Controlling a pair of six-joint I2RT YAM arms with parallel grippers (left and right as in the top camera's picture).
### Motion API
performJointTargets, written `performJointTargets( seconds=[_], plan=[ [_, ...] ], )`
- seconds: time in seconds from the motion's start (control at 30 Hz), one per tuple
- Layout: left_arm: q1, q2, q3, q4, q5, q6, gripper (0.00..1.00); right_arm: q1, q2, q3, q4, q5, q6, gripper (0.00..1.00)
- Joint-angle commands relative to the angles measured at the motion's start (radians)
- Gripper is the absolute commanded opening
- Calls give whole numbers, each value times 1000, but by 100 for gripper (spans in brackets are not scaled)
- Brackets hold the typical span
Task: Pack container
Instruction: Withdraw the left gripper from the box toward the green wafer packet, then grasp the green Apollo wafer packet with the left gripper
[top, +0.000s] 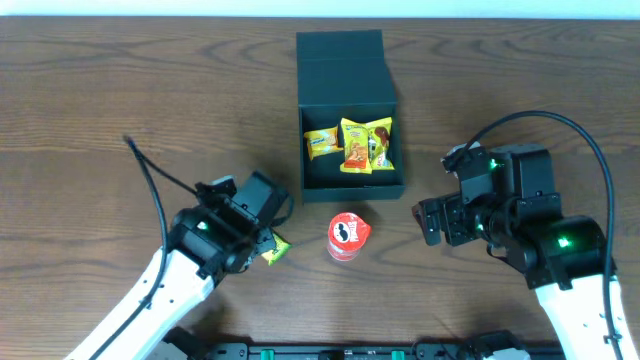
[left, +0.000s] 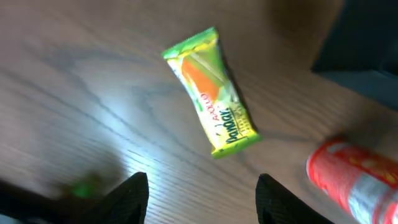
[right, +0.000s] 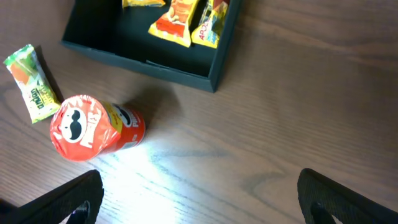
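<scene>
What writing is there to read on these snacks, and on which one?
"Pandan": on the green packet lying on the table.
"APOLLO": same packet, in smaller letters.
"APO...": cut off by the picture's edge, on a yellow packet inside the container.
Red can: moustached face logo; its lettering reads "Pringles".

The left arm (top: 150, 290) comes in from the lower left corner; the left claw (top: 266, 241) points right, fingers (left: 134, 194) parted with nothing between them. The right arm (top: 580, 295) bends in from the lower right; the right claw (top: 428, 220) faces left, spread wide, empty
</scene>
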Motion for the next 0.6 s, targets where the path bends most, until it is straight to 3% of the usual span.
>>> performJointTargets(
  seconds=[0.0,0.3,0.47,0.57],
  plan=[
    [19,-2,-73,71,72,-154,60,9,-3,14,-3,-8,10,99],
    [211,15,-235,327,222,-249,56,9,-3,14,-7,-9,10,99],
    [277,102,-245,402,224,-118,59,9,-3,14,-22,-10,10,99],
    [277,192,-245,458,273,-118,60,9,-3,14,-26,-34,10,99]
  ],
)
